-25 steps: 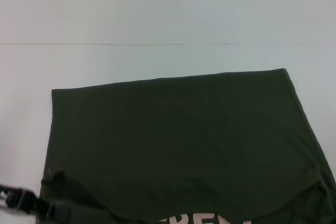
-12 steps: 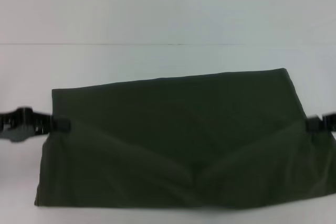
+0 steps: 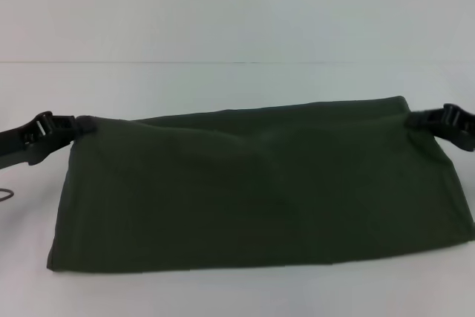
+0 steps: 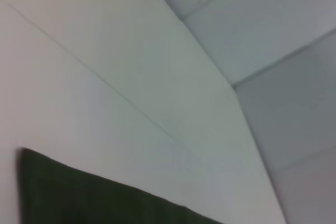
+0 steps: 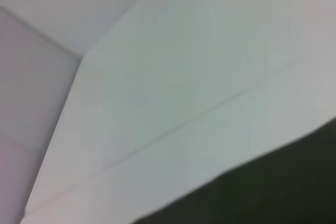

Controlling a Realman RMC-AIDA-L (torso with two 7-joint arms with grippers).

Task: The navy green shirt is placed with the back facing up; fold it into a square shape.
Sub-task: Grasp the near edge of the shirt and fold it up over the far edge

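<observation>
1. Left gripper point(image 3: 83, 125), in the head view, sits at the far left corner of the navy green shirt point(image 3: 260, 187), its tip touching the cloth. It seems clenched on that corner, though the fingers blur into the dark fabric.
2. Opposite it, the right gripper point(image 3: 413, 119) meets the far right corner of the shirt in the same way and likewise looks clamped on the cloth; its black arm runs off the right edge.
3. Between the two grippers the shirt lies folded into a wide, low band on the white table point(image 3: 223, 79). Its plain side faces up, its far edge runs from one gripper to the other, and its near edge lies close to the robot. A thin seam crosses the table beyond the shirt.
4. From the left wrist view, only a dark corner of the shirt point(image 4: 79, 198) shows against the white table point(image 4: 105, 51); no fingers appear.
5. From the right wrist view, a dark sweep of the shirt point(image 5: 273, 187) fills one corner, the white table point(image 5: 184, 51) and grey tiles beyond it the remainder; again no fingers appear.
</observation>
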